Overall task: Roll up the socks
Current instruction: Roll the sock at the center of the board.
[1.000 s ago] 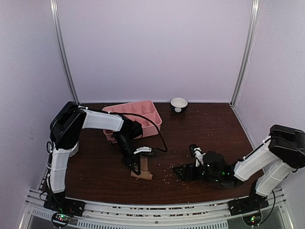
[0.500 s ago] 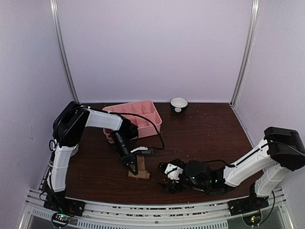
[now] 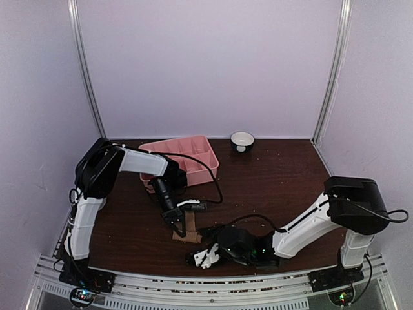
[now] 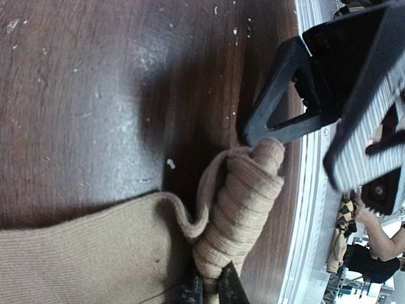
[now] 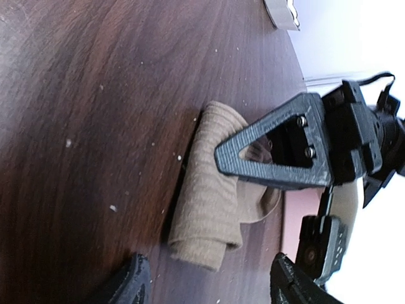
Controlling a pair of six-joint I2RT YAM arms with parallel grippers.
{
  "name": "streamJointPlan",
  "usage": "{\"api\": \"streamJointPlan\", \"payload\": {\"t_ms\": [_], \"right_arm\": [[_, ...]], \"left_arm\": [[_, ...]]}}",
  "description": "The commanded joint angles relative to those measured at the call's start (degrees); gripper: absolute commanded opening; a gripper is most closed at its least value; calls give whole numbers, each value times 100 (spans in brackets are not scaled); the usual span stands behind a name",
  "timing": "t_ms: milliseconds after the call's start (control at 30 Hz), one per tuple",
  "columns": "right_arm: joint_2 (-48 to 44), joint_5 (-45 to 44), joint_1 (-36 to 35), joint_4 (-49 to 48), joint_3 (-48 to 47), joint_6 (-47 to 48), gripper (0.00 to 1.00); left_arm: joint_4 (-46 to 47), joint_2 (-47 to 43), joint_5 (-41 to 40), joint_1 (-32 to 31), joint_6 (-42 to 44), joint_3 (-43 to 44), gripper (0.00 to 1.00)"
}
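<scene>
A tan sock (image 4: 243, 202) lies near the table's front edge, one end wound into a tight roll and the rest flat (image 4: 82, 253). My left gripper (image 4: 212, 292) is shut on the near end of that roll; from above it (image 3: 179, 226) stands over the sock (image 3: 188, 236). The right wrist view shows the roll (image 5: 209, 190) lying just ahead of my right gripper (image 5: 209, 285), whose jaws stand wide apart with nothing between them. A left finger (image 5: 278, 158) crosses over the roll. From above, the right gripper (image 3: 200, 254) sits just in front of the sock.
A pink compartmented tray (image 3: 184, 158) stands behind the left arm, and a small white bowl (image 3: 242, 141) at the back. Crumbs dot the dark wooden table (image 3: 277, 181). The metal front rail (image 3: 206, 284) runs close beneath the right gripper.
My right arm has swept left along the front edge up to the sock roll, and its jaws have narrowed somewhat. The left gripper keeps its hold and has shifted slightly to the left.
</scene>
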State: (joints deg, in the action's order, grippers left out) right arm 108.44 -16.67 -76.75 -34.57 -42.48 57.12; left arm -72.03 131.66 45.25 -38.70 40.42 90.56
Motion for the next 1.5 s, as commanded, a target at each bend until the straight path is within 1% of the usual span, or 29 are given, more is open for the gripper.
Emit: {"api": "streamJointPlan", "payload": {"t_ms": [0, 67, 167, 300, 333, 400, 433, 500, 600, 633, 667, 700, 733, 767, 933, 1067, 1133, 1233, 1333, 1467], "right_arm": [[441, -53, -24, 560, -171, 918, 63], [580, -121, -41, 461, -266, 1018, 62], [719, -143, -52, 519, -448, 992, 56], [873, -101, -91, 783, -703, 1038, 41], [921, -102, -90, 821, -757, 1045, 35], [986, -38, -94, 1035, -887, 943, 27], [1000, 26, -79, 1209, -952, 839, 25], [1020, 157, -76, 1469, -1049, 657, 19], [1002, 314, -75, 1682, -1166, 405, 6], [996, 344, -72, 1872, -1233, 310, 3], [988, 365, -71, 1998, -1287, 215, 0], [977, 384, -73, 2086, -1316, 100, 0], [959, 400, -70, 2159, -1331, 6, 0], [926, 426, -72, 2210, -1321, -83, 0], [826, 288, -132, 2201, -1171, -259, 0], [608, 112, -234, 2162, -902, -483, 0], [481, 61, -313, 2213, -748, -611, 0], [335, -91, -474, 2346, -599, -856, 0], [173, -154, -607, 2493, -449, -1243, 0], [43, -274, -807, 2648, -251, -1647, 0]], "left_arm": [[53, 237, -350, 29, 150, 14, 2], [49, 231, -350, 28, 156, 29, 2], [16, 227, -335, 29, 197, 31, 2], [16, 212, -333, 28, 211, 39, 2], [17, 203, -333, 29, 224, 42, 2], [2, 175, -331, 29, 255, 64, 2], [4, 144, -326, 29, 277, 70, 3], [4, 68, -292, 29, 349, 82, 12], [-34, -131, -241, 27, 532, 101, 17], [-19, -204, -263, 26, 557, 94, 22], [-18, -291, -289, 29, 568, 94, 32], [-10, -392, -317, 36, 570, 87, 82], [-2, -515, -339, 50, 565, 66, 96], [-3, -627, -380, 66, 558, 54, 98], [94, -1263, -795, 125, 310, 21, 98], [834, -1663, -1509, 121, -185, -161, 98], [1043, -1568, -1865, 81, -319, -112, 98], [1251, -1097, -2255, -33, -351, 37, 98], [1365, -730, -2484, -234, -316, 187, 98], [1555, -589, -2640, -546, -290, 200, 98]]}}
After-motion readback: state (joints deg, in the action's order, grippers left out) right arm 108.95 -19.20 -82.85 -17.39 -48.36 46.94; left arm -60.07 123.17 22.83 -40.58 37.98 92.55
